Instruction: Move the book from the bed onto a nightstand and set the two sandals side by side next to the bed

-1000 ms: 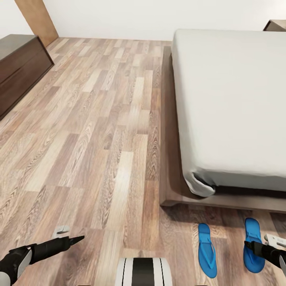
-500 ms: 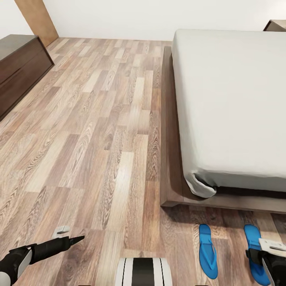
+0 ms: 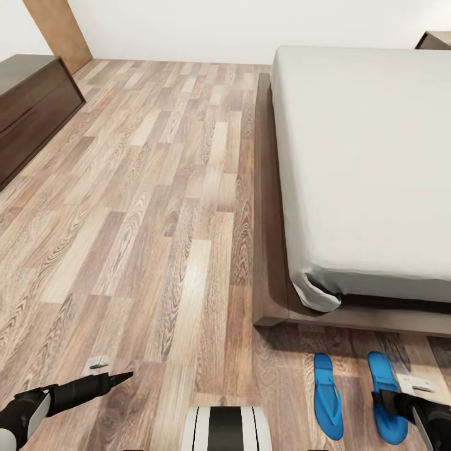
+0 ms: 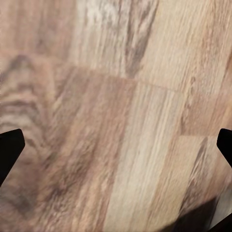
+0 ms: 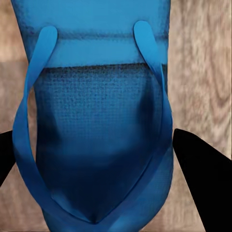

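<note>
Sliding leftward since a second ago, the right-hand sandal (image 3: 383, 402) now lies closer to its twin (image 3: 327, 403), both flat on the wood floor (image 3: 156, 238) just off the foot of the bed (image 3: 369, 163), heels toward the frame. The right gripper (image 3: 394, 401) has come down over that sandal; in its wrist view the dark fingers (image 5: 200, 169) stand spread on either side of the blue sole (image 5: 99, 145), touching or not I cannot tell. The left gripper (image 3: 119, 377) hangs over bare planks well away from the bed, fingers apart with nothing between them. A dark cabinet (image 3: 28, 106) stands across the floor from the bed.
</note>
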